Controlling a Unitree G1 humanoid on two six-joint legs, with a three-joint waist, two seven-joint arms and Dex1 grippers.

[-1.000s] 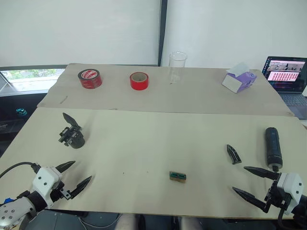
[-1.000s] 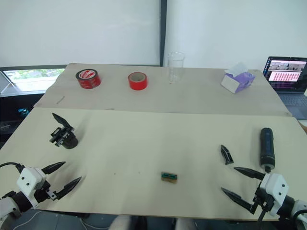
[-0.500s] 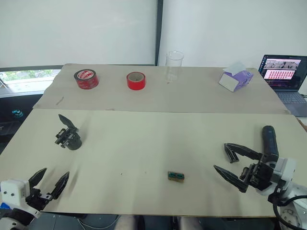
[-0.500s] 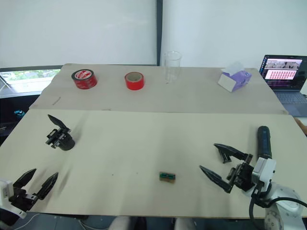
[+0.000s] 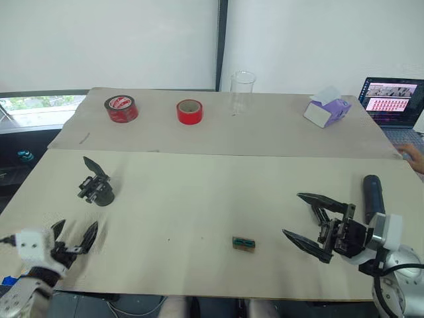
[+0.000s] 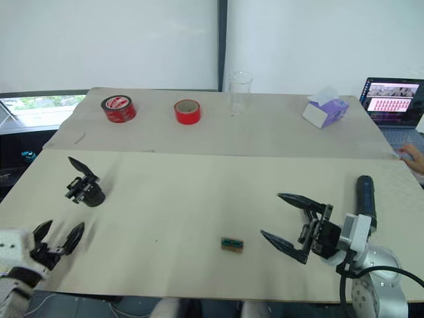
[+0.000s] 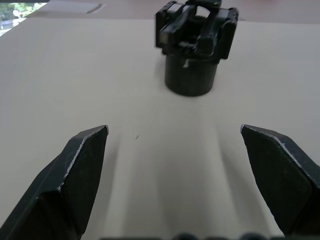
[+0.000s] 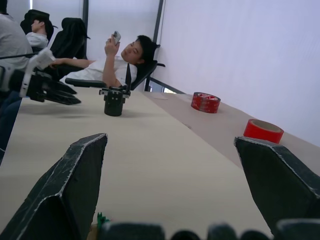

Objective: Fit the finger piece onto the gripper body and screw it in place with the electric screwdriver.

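Spreading both sets of claws wide and empty, the robot hovers at the near edge of the table [image 5: 199,199]. The left gripper [image 5: 71,237] sits low at the near left corner; the right gripper [image 5: 314,221] is turned sideways at the near right, its fingers pointing left across the board.

Just left of the right gripper lies a small green-brown block [image 5: 244,244]. The finger piece [image 5: 321,214] shows as a dark sliver between the right gripper's claws, largely hidden by them; whether it is touched cannot be told. It looks light, stiff and thin, likely to skid on the smooth top, so a pinch across its flat sides near the thicker end seems safest.

Just beyond the right wrist, the electric screwdriver [image 5: 373,193] lies lengthwise, rounded end far. It looks smooth, rigid and rather heavy, best gripped around mid-barrel.

Farther back on the left stands the gripper body [image 5: 97,189], a chunky block with its pointed finger slanting up to the far left; it appears solid and steady, best held by its round base.
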